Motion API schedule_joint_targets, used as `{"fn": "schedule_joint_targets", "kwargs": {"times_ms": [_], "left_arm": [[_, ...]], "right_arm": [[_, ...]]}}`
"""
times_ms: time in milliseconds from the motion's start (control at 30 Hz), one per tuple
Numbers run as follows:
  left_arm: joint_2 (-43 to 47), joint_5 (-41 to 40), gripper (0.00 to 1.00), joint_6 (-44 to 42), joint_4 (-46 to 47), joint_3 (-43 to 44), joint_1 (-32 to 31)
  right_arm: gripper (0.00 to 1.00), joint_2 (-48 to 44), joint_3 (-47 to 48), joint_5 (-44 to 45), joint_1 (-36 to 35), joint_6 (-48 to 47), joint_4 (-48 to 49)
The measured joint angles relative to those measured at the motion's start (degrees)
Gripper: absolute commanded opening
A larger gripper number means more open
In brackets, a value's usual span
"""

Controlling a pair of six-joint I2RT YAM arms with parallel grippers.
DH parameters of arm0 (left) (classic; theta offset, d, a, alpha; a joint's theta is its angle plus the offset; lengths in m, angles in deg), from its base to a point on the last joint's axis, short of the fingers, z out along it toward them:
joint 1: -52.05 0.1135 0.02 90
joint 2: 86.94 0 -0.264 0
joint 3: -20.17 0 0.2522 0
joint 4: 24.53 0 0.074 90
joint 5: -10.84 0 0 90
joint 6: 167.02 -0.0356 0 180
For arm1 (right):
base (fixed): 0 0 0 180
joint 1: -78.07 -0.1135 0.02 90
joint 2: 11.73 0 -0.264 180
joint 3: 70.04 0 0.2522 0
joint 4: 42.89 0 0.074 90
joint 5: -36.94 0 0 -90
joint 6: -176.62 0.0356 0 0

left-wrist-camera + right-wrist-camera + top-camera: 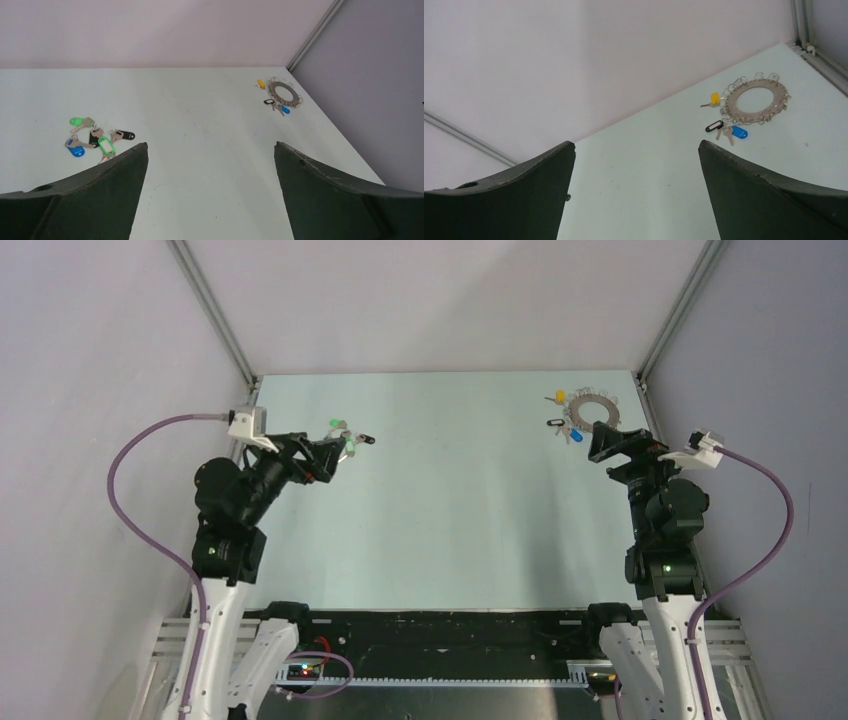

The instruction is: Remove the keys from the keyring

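The keyring [593, 410] is a flat silver ring lying at the table's far right; it also shows in the left wrist view [284, 93] and the right wrist view [754, 100]. A yellow key [714, 98], a black key [714, 126] and a blue key [739, 132] lie at its rim. A pile of loose keys [95, 137] with green, blue and black heads lies at the far left. My left gripper [352, 443] is open and empty high above the table. My right gripper [603, 443] is open and empty high above the table, well short of the ring.
Grey walls enclose the table at the left, back and right, with metal corner rails [215, 310] at the back corners. The ring lies close to the right wall [360, 75].
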Motion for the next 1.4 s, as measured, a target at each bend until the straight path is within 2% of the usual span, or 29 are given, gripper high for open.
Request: {"fn": "schedule_joint_targets", "kwargs": {"times_ms": [233,400,567,900,1067,1233,1367,1400], "left_arm": [[-4.5,-2.1,0.98,1.3,-0.7,0.0,1.6],[-4.8,-7.7,0.98,4.1,-2.3,0.0,2.2],[-5.7,-10.3,0.98,4.6,-4.3,0.2,2.6],[-6.2,-7.8,0.98,5.8,-6.0,0.8,2.6],[-6.4,-6.0,0.98,6.1,-6.0,0.9,2.6],[-7.7,-3.8,0.98,6.2,-6.0,1.1,2.6],[-7.8,-2.8,0.98,6.2,-6.0,1.2,2.6],[-7.7,-2.7,0.98,6.1,-6.0,1.2,2.6]], "right_arm": [[0.95,1.0,0.0,3.7,0.2,-1.5,-0.7],[0.95,7.3,0.5,6.5,0.5,-1.2,-1.3],[0.87,22.2,6.0,7.6,2.4,-1.7,-3.0],[0.83,49.3,19.3,10.7,6.2,-1.7,-3.5],[0.83,64.5,30.1,11.5,6.4,-1.7,-5.4],[0.81,81.5,49.2,11.3,6.4,-1.0,-13.4],[0.77,91.9,61.5,10.8,6.4,0.0,-19.8],[0.73,94.0,63.7,11.0,6.4,0.2,-21.0]]}}
